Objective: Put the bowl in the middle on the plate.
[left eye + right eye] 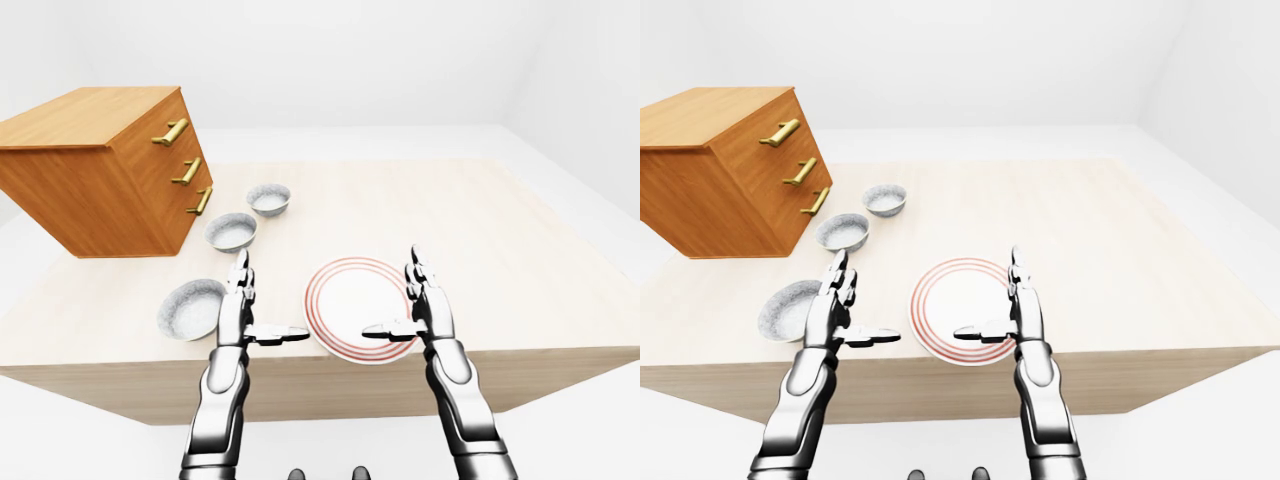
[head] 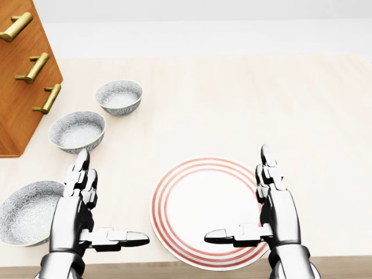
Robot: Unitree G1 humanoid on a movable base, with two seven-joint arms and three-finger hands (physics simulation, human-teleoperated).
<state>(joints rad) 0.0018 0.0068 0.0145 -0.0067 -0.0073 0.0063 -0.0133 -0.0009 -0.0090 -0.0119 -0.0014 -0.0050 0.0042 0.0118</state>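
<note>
Two hands lowest in head view: left hand [image 2: 78, 212] and right hand [image 2: 278, 215], both spread wide, fingers straight, thumbs pointing inward, holding nothing. Left hand sits between lowest bowl [image 2: 23, 212] and plate [image 2: 192, 200]; right hand overlaps plate's right rim. One plate, white with red rings, bottom centre. Three bowls in a diagonal line at left: lowest, middle bowl [image 2: 77, 131], top bowl [image 2: 119, 96]. Middle bowl stands on table [image 2: 261, 99], apart from plate, just above left hand's fingertips. One wooden cabinet [image 2: 17, 122] top left, three brass handles [image 2: 36, 67].

Left-eye view: same counts; whole cabinet shows, two forearms rise from bottom edge.

Right-eye view: nearly identical; three bowls, one plate, two spread hands.
</note>
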